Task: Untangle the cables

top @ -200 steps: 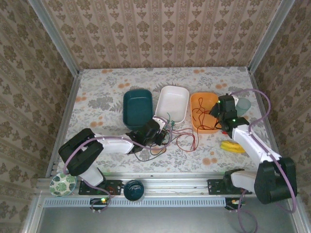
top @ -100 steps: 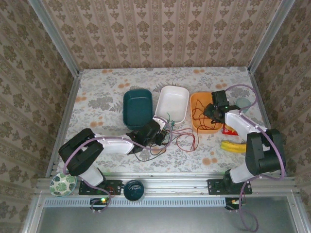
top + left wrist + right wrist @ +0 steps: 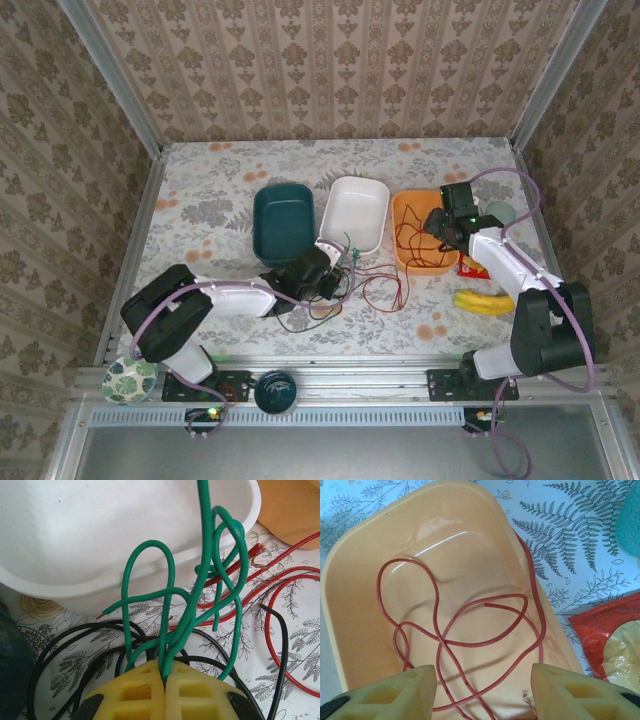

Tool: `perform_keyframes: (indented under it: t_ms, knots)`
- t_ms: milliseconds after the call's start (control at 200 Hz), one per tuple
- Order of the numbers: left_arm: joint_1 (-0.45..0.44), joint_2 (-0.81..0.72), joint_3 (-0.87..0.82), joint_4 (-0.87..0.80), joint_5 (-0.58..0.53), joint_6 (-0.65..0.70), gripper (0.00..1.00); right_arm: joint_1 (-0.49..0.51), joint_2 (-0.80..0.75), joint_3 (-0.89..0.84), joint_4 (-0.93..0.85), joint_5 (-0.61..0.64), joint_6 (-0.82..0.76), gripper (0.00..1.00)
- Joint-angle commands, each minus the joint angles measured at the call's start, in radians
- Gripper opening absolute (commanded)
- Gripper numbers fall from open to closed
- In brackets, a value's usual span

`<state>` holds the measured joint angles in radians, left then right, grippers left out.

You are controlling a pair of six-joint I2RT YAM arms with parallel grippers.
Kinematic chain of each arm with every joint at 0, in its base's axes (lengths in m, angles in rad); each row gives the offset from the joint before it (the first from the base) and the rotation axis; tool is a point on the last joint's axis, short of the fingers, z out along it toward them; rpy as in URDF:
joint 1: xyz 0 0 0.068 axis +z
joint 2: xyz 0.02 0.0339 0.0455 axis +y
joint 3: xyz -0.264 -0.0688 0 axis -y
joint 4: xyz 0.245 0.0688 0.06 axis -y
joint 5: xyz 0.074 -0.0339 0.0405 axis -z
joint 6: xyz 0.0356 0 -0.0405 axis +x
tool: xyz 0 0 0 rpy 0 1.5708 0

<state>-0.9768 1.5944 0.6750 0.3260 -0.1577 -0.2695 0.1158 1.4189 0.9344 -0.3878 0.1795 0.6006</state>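
Note:
My left gripper [image 3: 167, 677] is shut on a bundle of green cable [image 3: 200, 580], whose loops rise in front of the white bin [image 3: 100, 540]. Black cable [image 3: 65, 645] loops on the table under it, and red cable [image 3: 280, 580] lies to the right. From above, the left gripper [image 3: 333, 282] sits at the tangle in front of the white bin [image 3: 356, 212]. My right gripper [image 3: 482, 692] stands open over the orange bin [image 3: 360, 580], where a red cable [image 3: 470, 640] lies coiled and loose. In the top view the right gripper [image 3: 437, 228] hovers at the orange bin [image 3: 408, 208].
A dark teal bin [image 3: 282, 222] stands left of the white one. A banana [image 3: 482, 302] and a red packet [image 3: 615, 640] lie right of the orange bin, with a pale teal cup [image 3: 498, 213] behind. A patterned bowl [image 3: 130, 380] and a dark bowl [image 3: 274, 390] sit on the near rail.
The right arm turned its gripper a little over the orange bin's right side, and is still moving. The left arm and the tangle stayed put.

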Motion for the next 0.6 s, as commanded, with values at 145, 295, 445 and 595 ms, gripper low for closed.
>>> perform_keyframes:
  t_ms: [145, 295, 445, 595]
  knots:
    - [-0.008, 0.029, 0.005, -0.071, -0.008, 0.012, 0.00, -0.005, 0.127, 0.075, -0.067, -0.069, -0.006, 0.52]
    - [-0.010, 0.025, -0.003, -0.067, -0.016, 0.006, 0.00, -0.004, 0.180, 0.058, -0.055, -0.098, 0.035, 0.52]
    - [-0.010, 0.022, -0.005, -0.069, -0.019, 0.004, 0.00, 0.005, 0.227, 0.049, -0.033, -0.122, 0.048, 0.52]
    - [-0.010, 0.022, -0.001, -0.076, -0.019, 0.004, 0.00, 0.015, 0.281, 0.047, -0.007, -0.159, 0.042, 0.51]
